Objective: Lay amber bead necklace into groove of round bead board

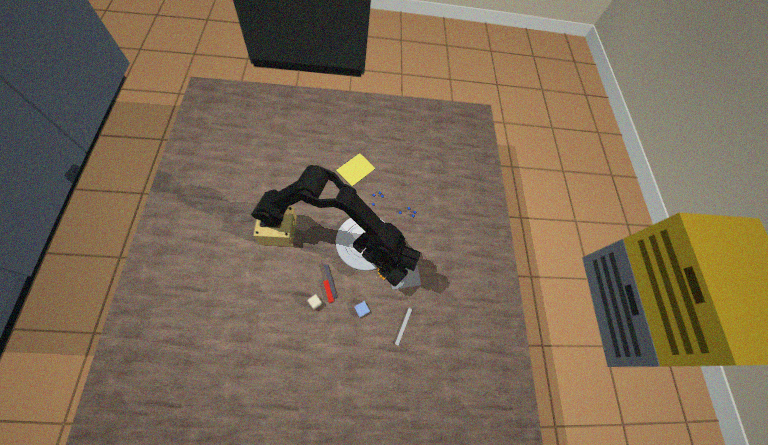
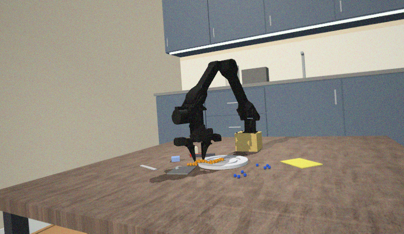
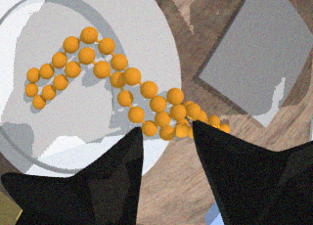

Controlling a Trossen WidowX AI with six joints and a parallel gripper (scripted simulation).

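Note:
The amber bead necklace (image 1: 381, 274) (image 2: 210, 162) (image 3: 89, 35) lies bunched in a long narrow shape. One looped end lies on the inner part of the round white bead board (image 1: 351, 259) (image 2: 244, 161) (image 3: 156, 39); the other end runs over its rim and beyond it. My gripper (image 2: 199, 160) (image 3: 167, 130) is pointed down at the board's edge, its fingers part-way apart. In the wrist view a few beads show in the gap between the fingertips, with space left beside them. The right fingertip hides some beads. The top view shows the fingertips hidden under the arm.
A grey square plate (image 1: 410, 280) (image 2: 181, 170) (image 3: 254, 54) lies close beside the board. A blue cube (image 1: 361, 309) (image 2: 175, 159), a white stick (image 1: 403, 327) (image 2: 148, 167), a red-and-grey bar (image 1: 328, 291), a cream cube (image 1: 314, 301), loose blue beads (image 2: 242, 172) and a yellow sheet (image 1: 355, 169) (image 2: 301, 162) lie around.

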